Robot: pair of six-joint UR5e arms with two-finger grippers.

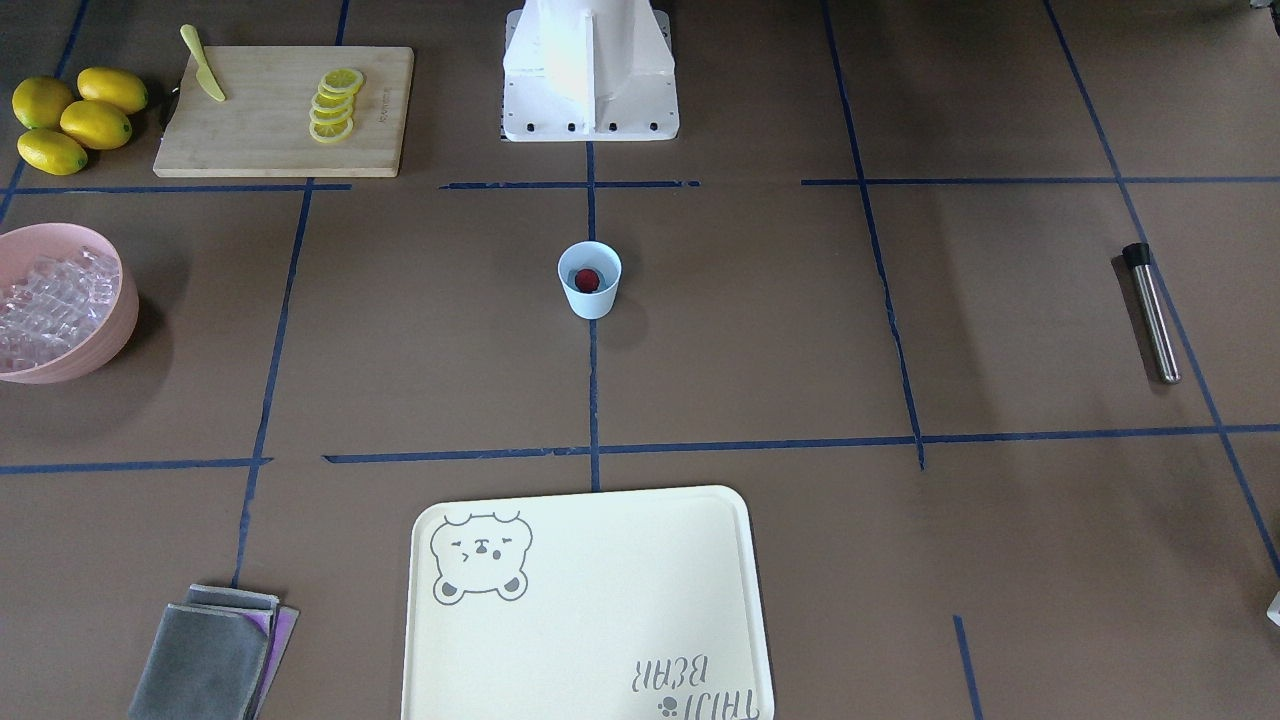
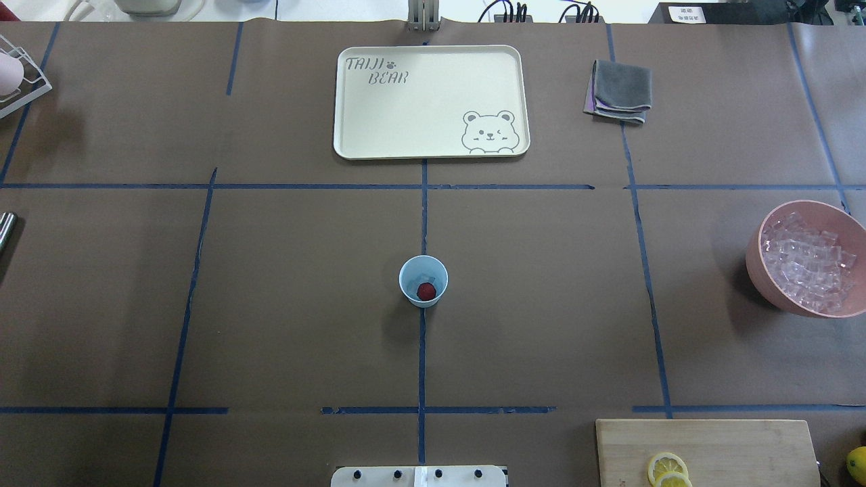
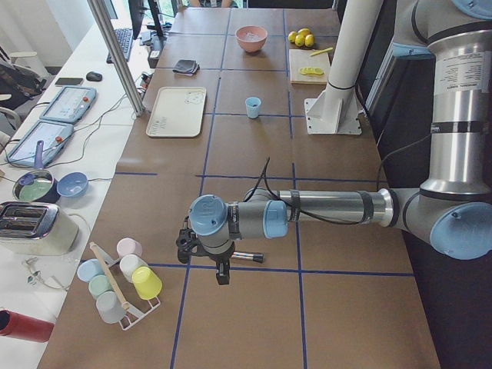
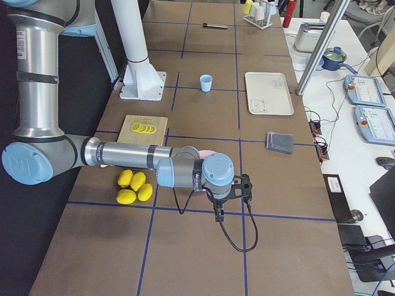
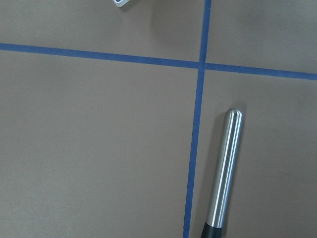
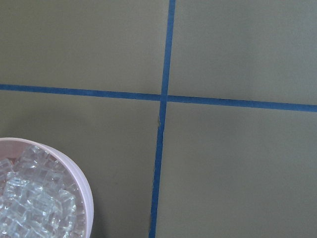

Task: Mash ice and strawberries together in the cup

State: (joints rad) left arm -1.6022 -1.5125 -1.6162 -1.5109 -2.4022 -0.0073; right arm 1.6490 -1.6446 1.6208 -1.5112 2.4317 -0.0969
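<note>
Brown paper ruled with blue tape covers the worktop (image 1: 760, 330).

Front-facing view: the cup (image 1: 590, 300) stands upright at centre with the strawberry (image 1: 588, 279) inside. A steel muddler (image 1: 1150, 312) lies at 3 o'clock of the cup, well apart. Its long axis runs 12 to 6, black head at the 12 end. A pink bowl (image 1: 120, 310) of ice (image 1: 45, 300) sits at 9 o'clock. No hand shows.

Overhead view: what looks like one clear cube (image 2: 424, 278) lies at 12 o'clock of the berry, inside the cup.

Exterior left view: the left hand (image 3: 222, 275) hangs pointing down high above the muddler. How far open it is, I cannot tell. The cup lies far off toward 12 o'clock.

Exterior right view: the right hand (image 4: 218, 216) hangs near the bowl; opening and contents cannot be told.

Left wrist view: the shaft lies at 5 o'clock of frame centre, rounded steel end uppermost. No fingers show.

Right wrist view: the bowl rim fills the 7 o'clock corner.

Assessment: the left arm is much the nearer to the muddler. The pickup turns on shifting toward 5 o'clock and closing across the shaft's axis.
</note>
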